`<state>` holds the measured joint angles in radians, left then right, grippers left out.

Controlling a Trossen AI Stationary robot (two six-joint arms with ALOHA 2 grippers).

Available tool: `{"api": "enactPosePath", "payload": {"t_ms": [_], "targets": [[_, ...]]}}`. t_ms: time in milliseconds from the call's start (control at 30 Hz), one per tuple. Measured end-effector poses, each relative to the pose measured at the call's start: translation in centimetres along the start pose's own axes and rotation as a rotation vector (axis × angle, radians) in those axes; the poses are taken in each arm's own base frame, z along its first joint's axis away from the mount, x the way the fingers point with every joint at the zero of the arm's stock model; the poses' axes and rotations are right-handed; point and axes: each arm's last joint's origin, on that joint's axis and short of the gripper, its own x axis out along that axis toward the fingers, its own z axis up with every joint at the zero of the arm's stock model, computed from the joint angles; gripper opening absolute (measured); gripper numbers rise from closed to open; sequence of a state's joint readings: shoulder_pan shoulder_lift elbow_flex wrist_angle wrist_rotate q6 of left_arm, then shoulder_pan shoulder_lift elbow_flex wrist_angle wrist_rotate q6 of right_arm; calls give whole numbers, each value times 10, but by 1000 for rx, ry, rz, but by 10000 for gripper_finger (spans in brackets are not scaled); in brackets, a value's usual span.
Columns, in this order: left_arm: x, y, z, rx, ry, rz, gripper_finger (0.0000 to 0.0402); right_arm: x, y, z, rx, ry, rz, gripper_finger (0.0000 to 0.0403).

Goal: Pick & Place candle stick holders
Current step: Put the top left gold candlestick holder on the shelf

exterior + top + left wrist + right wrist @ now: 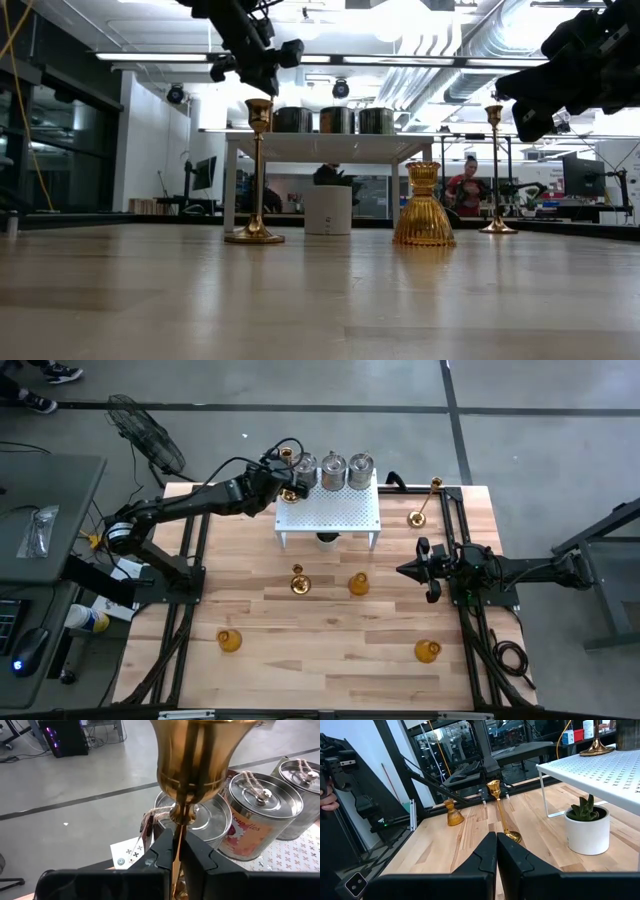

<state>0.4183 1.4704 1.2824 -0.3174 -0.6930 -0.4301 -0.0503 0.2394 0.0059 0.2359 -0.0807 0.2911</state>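
Left tool (178, 851) pinches a brass candlestick's (192, 760) stem (right tool (496, 851) closed, empty).

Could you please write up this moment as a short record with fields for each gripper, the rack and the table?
left gripper: shut on the stem of a slim gold brass candlestick, at the white perforated metal rack's left end
right gripper: shut, empty, at the table's right side
rack: three silvery-grey lidded tins in a row
wooden table: three squat amber-orange holders, two more brass candlesticks
under rack: small plant in white pot
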Motion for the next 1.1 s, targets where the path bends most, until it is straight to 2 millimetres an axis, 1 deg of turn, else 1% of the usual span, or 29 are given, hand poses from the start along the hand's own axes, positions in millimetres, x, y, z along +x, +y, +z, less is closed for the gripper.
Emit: {"api": "enactPosePath", "payload": {"t_ms": [400, 667, 967, 1100], "targets": [[0, 0, 0, 9, 12, -21, 16, 0, 0, 0, 0, 0, 0, 3], [1, 0, -4, 22, 32, -24, 60, 0, 0, 0, 0, 1, 0, 3], [1, 0, -4, 28, 38, -19, 88, 0, 0, 0, 0, 0, 0, 3], [-1, -1, -4, 25, 44, -41, 118, 0, 0, 0, 0, 0, 0, 3]]}}
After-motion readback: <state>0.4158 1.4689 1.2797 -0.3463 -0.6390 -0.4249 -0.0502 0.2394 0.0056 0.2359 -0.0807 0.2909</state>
